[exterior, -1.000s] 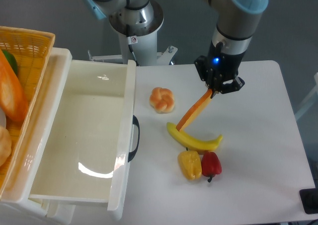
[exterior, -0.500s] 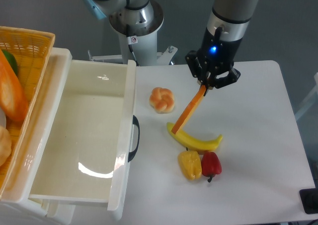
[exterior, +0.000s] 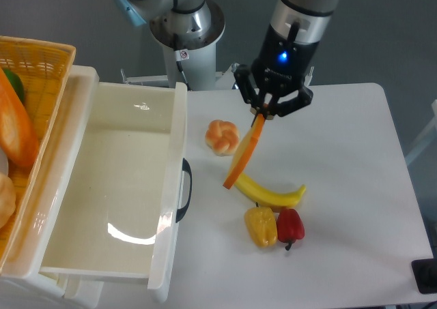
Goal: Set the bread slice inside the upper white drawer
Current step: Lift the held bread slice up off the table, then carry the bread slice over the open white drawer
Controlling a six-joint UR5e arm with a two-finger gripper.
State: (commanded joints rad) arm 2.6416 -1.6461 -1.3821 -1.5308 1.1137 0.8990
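While its two fingers are closing on the top edge of the bread slice [exterior: 242, 153], the gripper [exterior: 263, 114] is gripping it firmly and holding it above the table [exterior: 348, 186]. Seen nearly edge-on, the slice is hanging as a tilted orange strip, running from the fingertips down toward seven o'clock. Its lower tip is showing just at ten o'clock of the yellow banana [exterior: 270, 192]; whether the two are touching cannot be told. The round knotted bun [exterior: 222, 136] is sitting just beside the slice at nine o'clock.

At six o'clock of the banana, a yellow pepper [exterior: 261, 226] and a red pepper [exterior: 290, 225] are lying side by side. The upper white drawer [exterior: 174, 138] is standing pulled out at nine o'clock of the gripper, its black handle [exterior: 184, 190] facing the food, and the slice is hanging outside it. At the far nine o'clock edge, the orange woven basket [exterior: 48, 56] is holding other items.
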